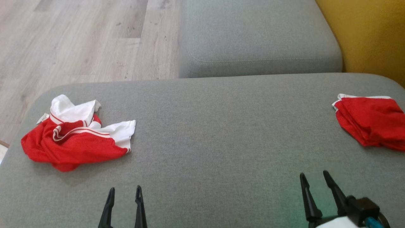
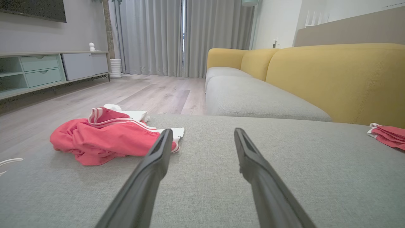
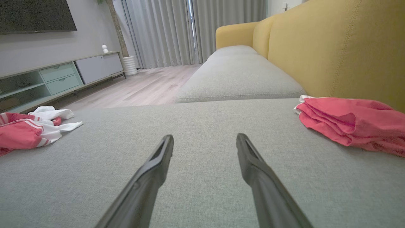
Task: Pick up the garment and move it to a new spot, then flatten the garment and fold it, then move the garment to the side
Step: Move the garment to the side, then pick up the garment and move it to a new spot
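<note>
I see the left gripper (image 2: 203, 130) w/ fingers spread wide, nothing btwn them, low over the grey seat cushion (image 2: 215, 190). By the cushion's far left corner lies a crumpled red-and-white garment (image 2: 104, 141). At its right edge, a folded red garment (image 2: 387, 136) sits below the yellow backrest (image 2: 341, 82).

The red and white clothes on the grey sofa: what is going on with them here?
Nothing is being handled right now. The robot's left gripper and right gripper are both open and empty, over the near part of the grey fabric sofa seat. A crumpled red and white mesh garment lies on the robot's left, not yet flattened or folded. A folded red garment lies at the far right.
</note>
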Available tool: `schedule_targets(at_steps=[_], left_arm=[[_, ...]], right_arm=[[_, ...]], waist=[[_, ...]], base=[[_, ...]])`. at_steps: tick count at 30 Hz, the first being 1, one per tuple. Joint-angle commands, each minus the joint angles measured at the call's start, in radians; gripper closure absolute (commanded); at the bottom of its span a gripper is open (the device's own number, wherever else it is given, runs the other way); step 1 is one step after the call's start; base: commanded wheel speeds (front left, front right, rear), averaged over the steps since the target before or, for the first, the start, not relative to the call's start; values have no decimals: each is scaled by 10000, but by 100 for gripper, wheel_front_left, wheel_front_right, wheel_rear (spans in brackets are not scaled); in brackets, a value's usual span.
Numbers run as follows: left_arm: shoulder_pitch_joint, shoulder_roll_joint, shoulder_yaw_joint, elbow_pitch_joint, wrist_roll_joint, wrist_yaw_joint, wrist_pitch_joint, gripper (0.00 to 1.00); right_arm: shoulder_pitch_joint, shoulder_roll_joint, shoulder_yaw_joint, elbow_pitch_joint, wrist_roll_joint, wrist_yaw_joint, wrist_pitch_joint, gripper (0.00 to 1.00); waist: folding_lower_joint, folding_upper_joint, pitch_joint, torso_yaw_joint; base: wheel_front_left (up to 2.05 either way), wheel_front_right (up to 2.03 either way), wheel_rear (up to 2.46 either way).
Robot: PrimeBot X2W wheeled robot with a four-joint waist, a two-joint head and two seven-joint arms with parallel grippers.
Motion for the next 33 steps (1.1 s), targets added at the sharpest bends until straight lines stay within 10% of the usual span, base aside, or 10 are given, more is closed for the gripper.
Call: schedule_targets(at_steps=[1, 24, 33], left_arm=[[-345, -67, 395, -345, 64, -19, -53, 0], [-236, -68, 620, -156, 139, -143, -53, 0], [-305, -68, 656, -236, 243, -148, -53, 0]], right_arm=[[-316, 21, 170, -407, -73, 67, -134, 0], [176, 346, 93, -589, -555, 67, -135, 0], [303, 383, 325, -642, -495, 67, -135, 0]], waist=[[2, -1, -65, -1], [2, -1, -219, 91], [2, -1, -249, 1108]], base=[[0, 0, 0], [0, 0, 0], [0, 0, 0]])
